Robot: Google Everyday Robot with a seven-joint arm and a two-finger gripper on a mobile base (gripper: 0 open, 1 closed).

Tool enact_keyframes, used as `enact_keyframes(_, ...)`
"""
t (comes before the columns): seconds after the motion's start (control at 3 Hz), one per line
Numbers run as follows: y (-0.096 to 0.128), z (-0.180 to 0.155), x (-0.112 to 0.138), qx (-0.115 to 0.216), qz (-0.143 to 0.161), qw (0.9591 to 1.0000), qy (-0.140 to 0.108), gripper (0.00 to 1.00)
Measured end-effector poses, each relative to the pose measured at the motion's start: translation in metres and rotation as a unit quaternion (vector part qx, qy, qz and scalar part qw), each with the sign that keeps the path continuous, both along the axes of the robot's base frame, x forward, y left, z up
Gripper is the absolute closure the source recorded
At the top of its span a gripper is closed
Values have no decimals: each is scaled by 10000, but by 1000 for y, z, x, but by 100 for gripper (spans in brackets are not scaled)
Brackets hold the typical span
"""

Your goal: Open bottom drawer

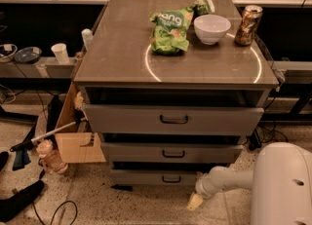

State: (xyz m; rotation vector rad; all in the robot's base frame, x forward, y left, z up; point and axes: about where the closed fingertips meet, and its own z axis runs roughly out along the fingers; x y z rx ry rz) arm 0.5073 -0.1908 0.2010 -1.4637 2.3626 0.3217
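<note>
The grey cabinet has three drawer fronts, each with a black bar handle. The bottom drawer (151, 177) is the narrowest front, near the floor, and stands out a little from the cabinet body like the two above it. Its handle (171, 179) sits at the middle. My gripper (195, 201) hangs at the end of the white arm (224, 180), low over the floor, below the drawer's right half. It holds nothing that I can see.
On the cabinet top (122, 48) lie a green chip bag (169, 29), a white bowl (211, 28) and a can (247, 18). A cardboard box (73, 136), a bottle (48, 157) and cables lie on the floor to the left. My white body (282, 185) fills the lower right.
</note>
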Motion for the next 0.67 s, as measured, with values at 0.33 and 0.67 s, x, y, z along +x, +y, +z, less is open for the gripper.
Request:
enact_keyframes(0.33, 6, 0, 9, -17, 89, 10000, -28, 0)
enact_keyframes(0.67, 13, -1, 21, -26, 164, 9999, -47, 0)
